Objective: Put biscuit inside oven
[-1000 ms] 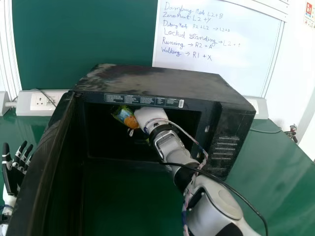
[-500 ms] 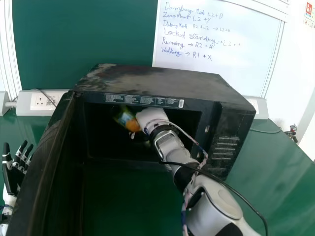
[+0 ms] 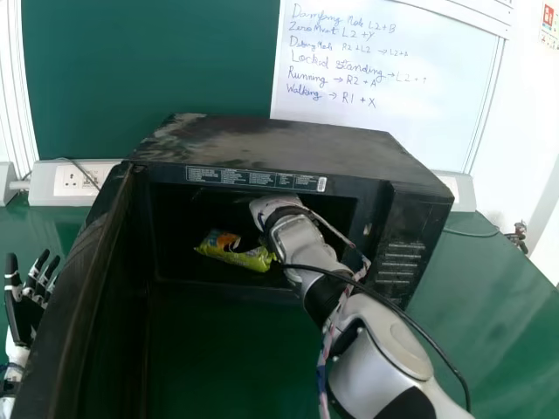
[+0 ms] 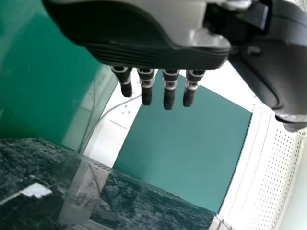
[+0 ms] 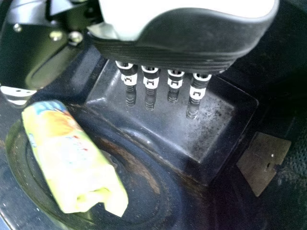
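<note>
Standing on green table [image 3: 489,288]: open oven [image 3: 288,144] (biscuit packet [image 3: 249,259] inside), whiteboard [image 3: 402,113] behind

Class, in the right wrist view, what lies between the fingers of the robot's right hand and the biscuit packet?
Only the oven's bare inner surface lies between the fingers of the right hand and the biscuit packet, as the right wrist view shows.

the biscuit packet [image 5: 72,158] is yellow-green with orange and blue patches
</note>
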Controlling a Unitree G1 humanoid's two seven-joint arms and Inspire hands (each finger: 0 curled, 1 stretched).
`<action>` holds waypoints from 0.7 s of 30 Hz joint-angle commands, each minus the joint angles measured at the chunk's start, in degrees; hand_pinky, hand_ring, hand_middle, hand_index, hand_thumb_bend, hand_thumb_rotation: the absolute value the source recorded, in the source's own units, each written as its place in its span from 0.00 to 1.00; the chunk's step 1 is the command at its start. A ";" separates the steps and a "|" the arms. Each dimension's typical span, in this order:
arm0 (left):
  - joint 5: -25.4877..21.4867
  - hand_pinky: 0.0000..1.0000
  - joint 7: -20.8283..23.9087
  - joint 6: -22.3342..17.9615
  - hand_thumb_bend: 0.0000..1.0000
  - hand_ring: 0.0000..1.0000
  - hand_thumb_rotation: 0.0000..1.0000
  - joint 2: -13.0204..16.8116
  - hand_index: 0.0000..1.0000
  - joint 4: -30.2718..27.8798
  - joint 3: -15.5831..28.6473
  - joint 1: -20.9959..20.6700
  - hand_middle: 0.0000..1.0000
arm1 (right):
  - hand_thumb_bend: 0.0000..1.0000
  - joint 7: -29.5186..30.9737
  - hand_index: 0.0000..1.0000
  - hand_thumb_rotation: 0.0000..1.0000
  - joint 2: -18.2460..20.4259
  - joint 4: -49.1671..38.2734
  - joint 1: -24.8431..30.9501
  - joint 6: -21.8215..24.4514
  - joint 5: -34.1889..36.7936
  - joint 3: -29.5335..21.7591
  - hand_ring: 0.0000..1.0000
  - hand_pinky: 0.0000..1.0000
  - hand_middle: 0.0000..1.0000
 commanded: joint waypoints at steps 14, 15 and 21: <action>0.23 0.83 -0.01 0.43 0.97 0.88 0.63 0.81 0.94 0.57 -0.04 -1.18 0.90 | 1.00 1.36 0.99 0.36 -2.05 -4.13 0.99 -2.13 7.74 -6.95 0.94 0.89 0.98; 0.41 0.83 -0.05 0.42 0.97 0.88 0.63 0.91 0.93 0.63 -0.04 -1.22 0.90 | 1.00 1.40 0.99 0.37 -2.45 -4.89 1.48 -2.35 8.00 -7.20 0.95 0.89 0.98; 0.09 0.83 -0.22 0.45 0.97 0.88 0.63 1.12 0.93 0.79 0.17 -1.33 0.90 | 1.00 2.01 1.00 0.47 -3.94 -10.01 4.55 -0.84 10.07 -9.25 0.98 0.90 1.00</action>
